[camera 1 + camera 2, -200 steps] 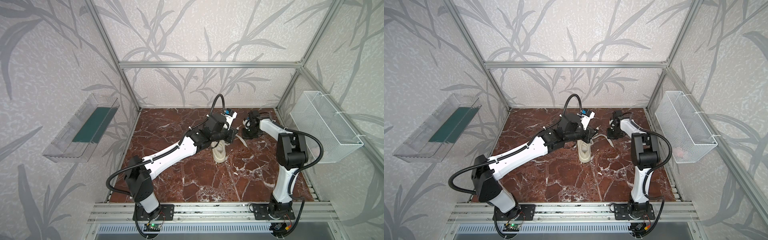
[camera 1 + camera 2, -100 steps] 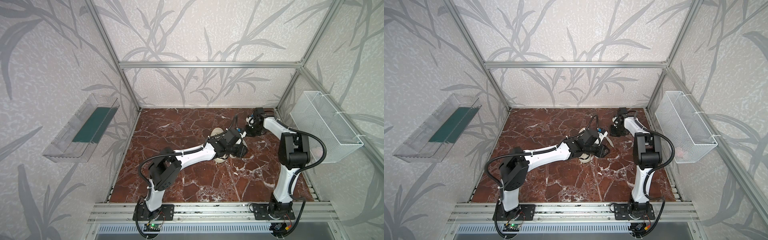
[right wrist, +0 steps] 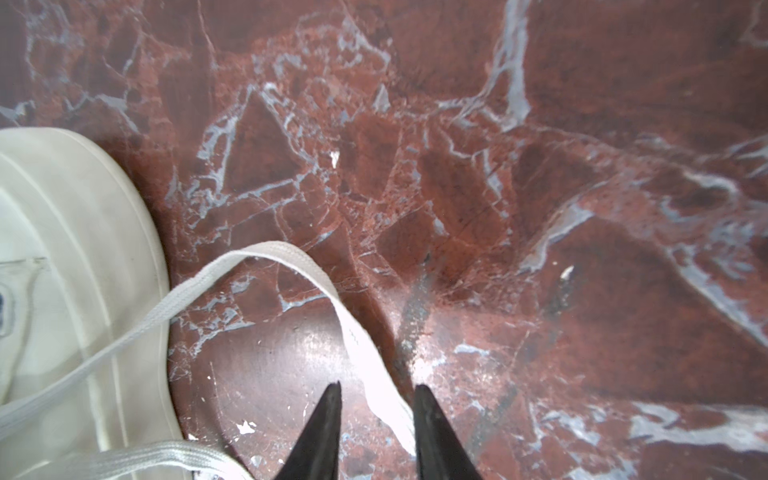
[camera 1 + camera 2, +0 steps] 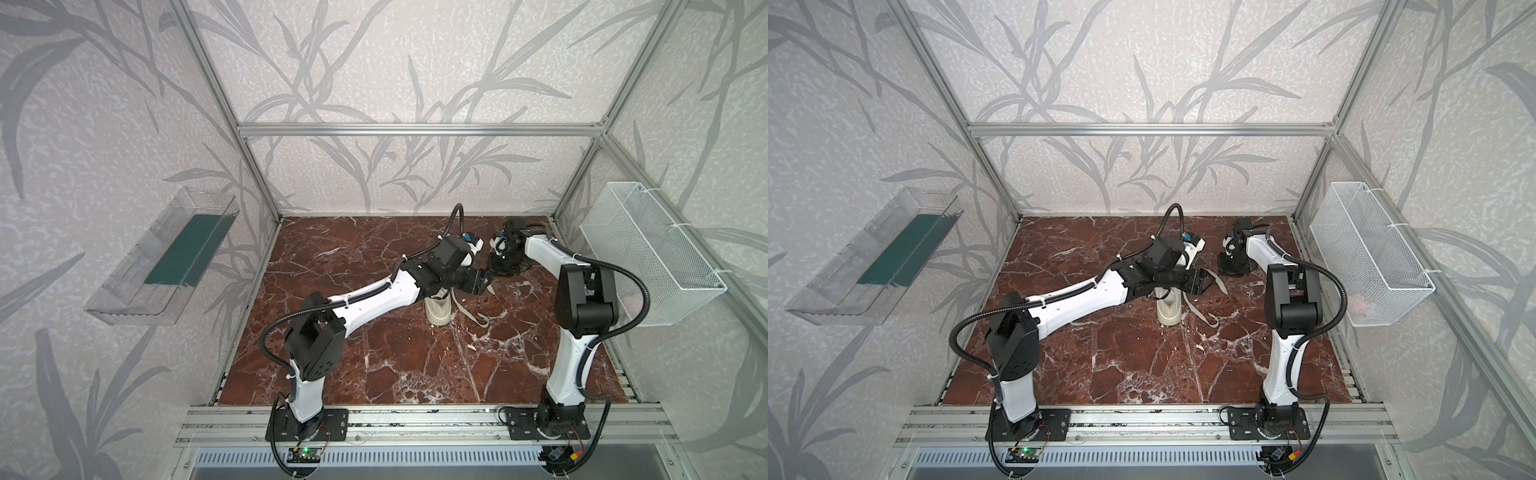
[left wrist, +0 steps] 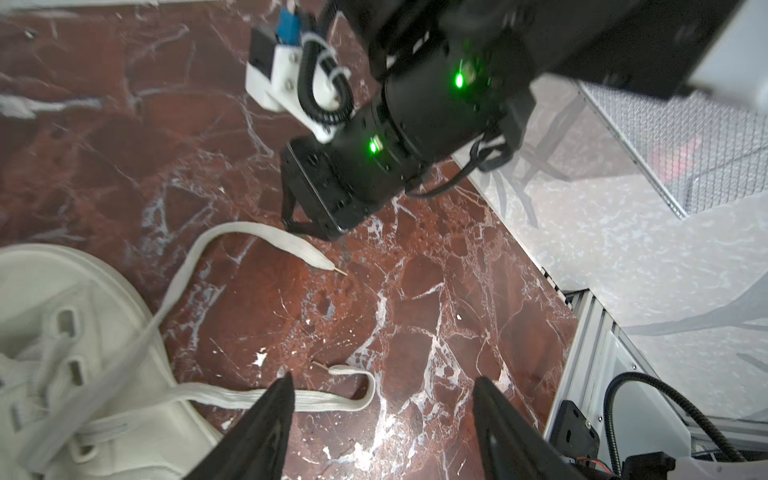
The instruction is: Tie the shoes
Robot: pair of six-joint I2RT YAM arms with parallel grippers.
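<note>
The cream sneaker [image 4: 437, 309] is sitting sole-down on the red marble worktop [image 4: 374, 365]. The left arm [image 4: 374, 297] is reaching over it, hiding all but its near rounded end in both top views. Both lace ends are lying loose, trailing off the side of the sneaker that is facing the right arm [image 4: 544, 253]. The long lace [image 5: 249, 239] is arcing away from the sneaker across the worktop, with its tip lying free. The looped lace [image 5: 324, 401] is running out from the sneaker and doubling back in a tight hairpin, its tip lying free too.

The left gripper [image 4: 485, 284] is hanging just beside the sneaker, over those laces. Its fingers [image 5: 266, 428] are standing wide apart and gripping nothing. The hairpin of the looped lace is lying below the gap between them.

The right gripper [image 4: 503, 269] is pointing down at the worktop a little farther from the sneaker, on the same side. Its fingers [image 3: 328, 415] are standing slightly apart. The long lace is passing through the gap, lying slack and close against one finger; whether that finger is touching it I cannot tell.

A wire basket [image 4: 648, 257] is hanging on the wall well apart from the sneaker, beyond the right arm. A clear tray [image 4: 158, 266] is hanging on the opposite wall, also well apart from the sneaker.
</note>
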